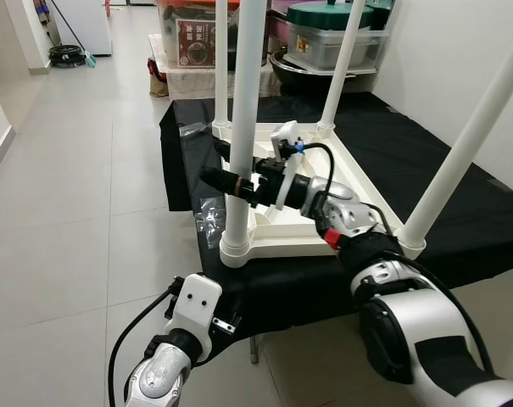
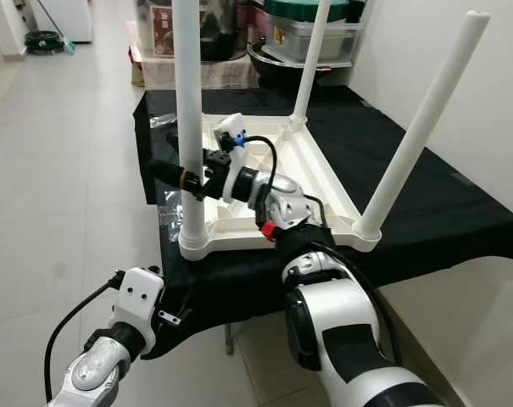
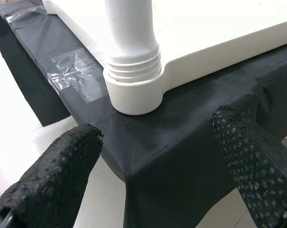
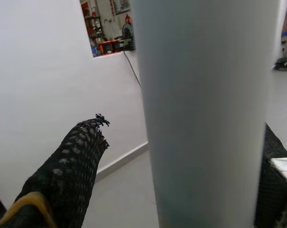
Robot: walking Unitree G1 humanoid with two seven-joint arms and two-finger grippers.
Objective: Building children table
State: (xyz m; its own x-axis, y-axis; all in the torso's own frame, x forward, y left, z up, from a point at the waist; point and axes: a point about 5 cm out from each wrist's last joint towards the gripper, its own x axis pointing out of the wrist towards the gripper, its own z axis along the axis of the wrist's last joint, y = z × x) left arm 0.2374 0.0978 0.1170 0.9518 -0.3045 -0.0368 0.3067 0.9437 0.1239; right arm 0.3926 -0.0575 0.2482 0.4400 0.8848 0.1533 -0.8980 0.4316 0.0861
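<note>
My left gripper point(image 3: 152, 156) hangs nearest to me, low and just short of the black cloth point(image 3: 190, 156) that drapes the table's edge. Its jaws are spread wide and hold nothing; between their knobbly rubber fingertips point(image 3: 62, 166) I see the ribbed collar at the foot of the near leg point(image 1: 243, 127), seated in a rounded corner socket point(image 3: 134, 95).

The move turns on that leg. It stands upright, long axis vertical, a smooth white plastic tube rising from the near corner of the upturned children's table top point(image 1: 324, 186). My right gripper point(image 1: 231, 180) reaches across to it from the side, level, at right angles to the tube, partway up it, well above the socket. The jaws straddle the leg, one dimpled black finger point(image 4: 67, 166) on each side. I judge they are open around it, as no contact line is plain. The right arm is clearly the one placed to turn or press it.

Beyond the leg, the top lies face-down on the cloth, a glossy white moulded tray with ribbed walls. Three more white legs stand at its other corners, the far right leg point(image 2: 421, 127) leaning outward. Crumpled clear tape lies just beside the near socket.
</note>
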